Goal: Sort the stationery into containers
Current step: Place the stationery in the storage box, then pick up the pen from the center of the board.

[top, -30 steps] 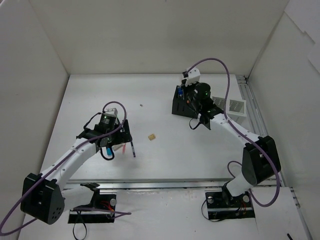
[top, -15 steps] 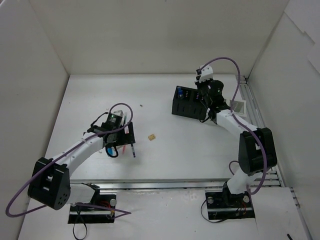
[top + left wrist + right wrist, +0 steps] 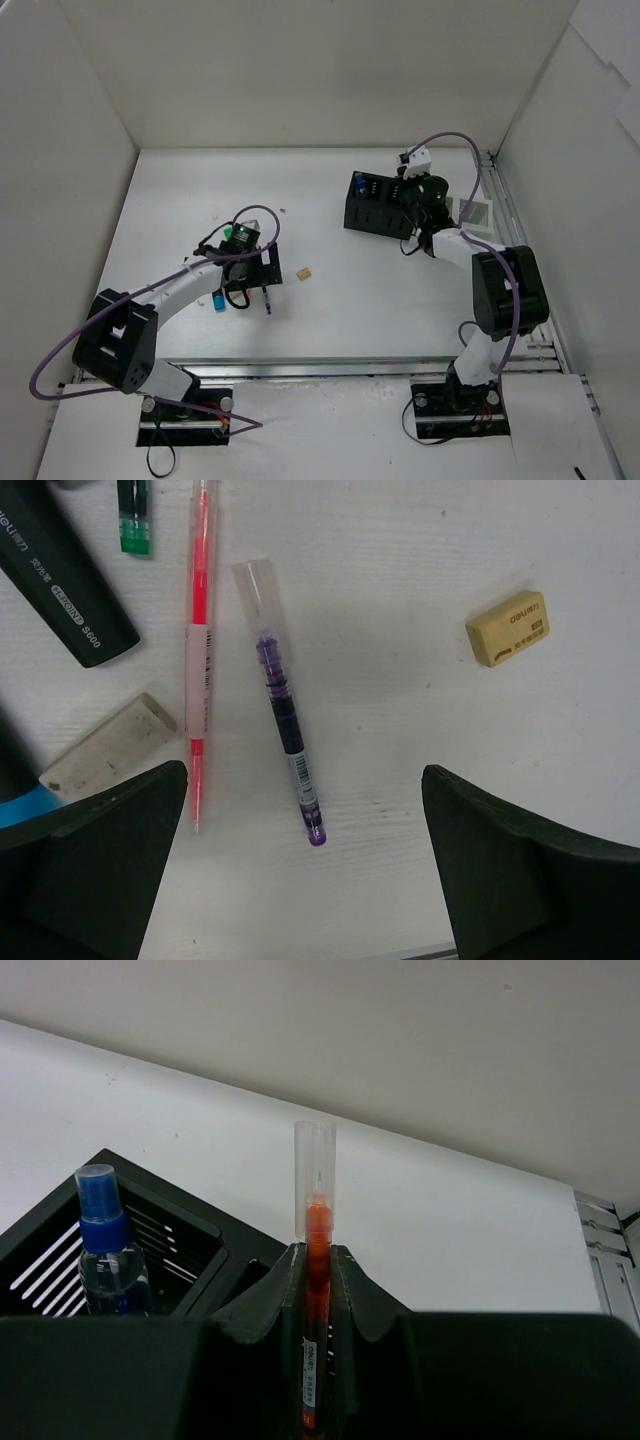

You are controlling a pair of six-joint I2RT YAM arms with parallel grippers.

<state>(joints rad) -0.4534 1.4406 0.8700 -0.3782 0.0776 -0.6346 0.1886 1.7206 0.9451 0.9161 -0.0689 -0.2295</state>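
Observation:
My left gripper is open and hovers over loose stationery on the table. Between its fingers lie a purple pen with a clear cap and a pink pen. Near them are a black highlighter, a white eraser and a beige eraser. In the top view the left gripper is at left centre. My right gripper is shut on an orange-red pen, held upright at the right end of the black organizer. A blue-capped bottle stands in the organizer.
The white slatted organizer stands right of the black organizer, against the right rail. A blue-ended item lies left of the left gripper. The beige eraser lies mid-table. Walls enclose the table at left, back and right.
My right gripper has moved right along the black organizer with the pen in it. My left gripper has moved right over the pens.

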